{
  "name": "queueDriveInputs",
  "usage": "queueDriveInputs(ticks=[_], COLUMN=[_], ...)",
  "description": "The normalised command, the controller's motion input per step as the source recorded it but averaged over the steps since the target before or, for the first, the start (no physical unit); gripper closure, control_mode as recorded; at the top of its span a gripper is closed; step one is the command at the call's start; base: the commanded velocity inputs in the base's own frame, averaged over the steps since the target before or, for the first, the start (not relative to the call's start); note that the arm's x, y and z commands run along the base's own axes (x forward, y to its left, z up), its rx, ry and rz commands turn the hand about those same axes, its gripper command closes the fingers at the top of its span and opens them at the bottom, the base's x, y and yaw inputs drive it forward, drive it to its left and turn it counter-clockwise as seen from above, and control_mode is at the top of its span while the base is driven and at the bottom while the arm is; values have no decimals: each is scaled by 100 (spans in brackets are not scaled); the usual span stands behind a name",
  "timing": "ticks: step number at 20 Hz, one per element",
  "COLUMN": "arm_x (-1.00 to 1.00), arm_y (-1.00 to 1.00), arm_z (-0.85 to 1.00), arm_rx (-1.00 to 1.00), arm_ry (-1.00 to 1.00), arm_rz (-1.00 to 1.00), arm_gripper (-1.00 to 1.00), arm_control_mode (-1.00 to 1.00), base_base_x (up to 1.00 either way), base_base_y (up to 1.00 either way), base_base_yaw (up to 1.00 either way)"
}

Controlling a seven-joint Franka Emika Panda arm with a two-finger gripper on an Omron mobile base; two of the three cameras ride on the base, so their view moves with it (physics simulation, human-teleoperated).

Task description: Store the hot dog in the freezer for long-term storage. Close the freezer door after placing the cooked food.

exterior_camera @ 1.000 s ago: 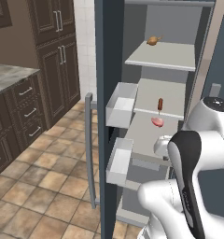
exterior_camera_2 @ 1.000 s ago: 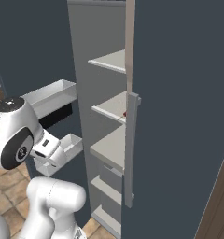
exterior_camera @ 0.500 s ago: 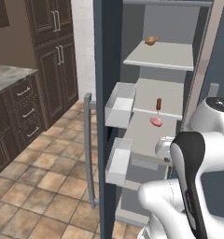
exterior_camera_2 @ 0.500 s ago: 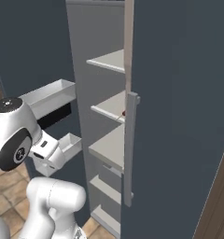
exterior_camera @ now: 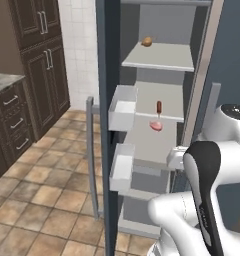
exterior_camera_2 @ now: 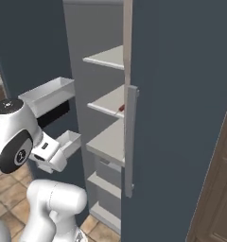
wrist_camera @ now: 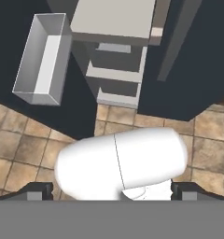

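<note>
Left base view has the freezer [exterior_camera: 164, 145] filling the centre and right of the frame, its grey interior and pale shelves exposed, and the freezer door [exterior_camera: 108, 125] swung open edge-on at centre left, two white bins [exterior_camera: 123, 106] on its inner face and its long grey bar handle [exterior_camera: 90, 155] to the left of it. Dark brown wooden cabinets [exterior_camera: 39, 65] fill the upper left, above a tan tiled floor [exterior_camera: 39, 200] across the lower left. On the middle shelf, right of centre, the hot dog [exterior_camera: 159, 107] lies at the front edge with a pink lump of meat [exterior_camera: 156, 125] on the shelf below it; a tan roundish food [exterior_camera: 147, 41] sits on the shelf above, near the top. In the right base view the hot dog [exterior_camera_2: 121, 108] is a red sliver at centre, beside the plain door's handle [exterior_camera_2: 130, 142]. In the hand view the gripper [wrist_camera: 111, 193] shows only dark tips at the bottom corners, set wide apart with nothing between them.
</note>
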Motion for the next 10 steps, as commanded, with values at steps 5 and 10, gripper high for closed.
queueDriveInputs(ticks=[5,10], arm_x=[0,0], arm_y=[0,0], arm_z=[0,0], arm_rx=[0,0], arm_ry=[0,0], arm_rz=[0,0], arm_gripper=[-100,-100], arm_control_mode=[100,100], base_base_x=[-49,-50], base_base_y=[24,35], base_base_yaw=[-25,-23])
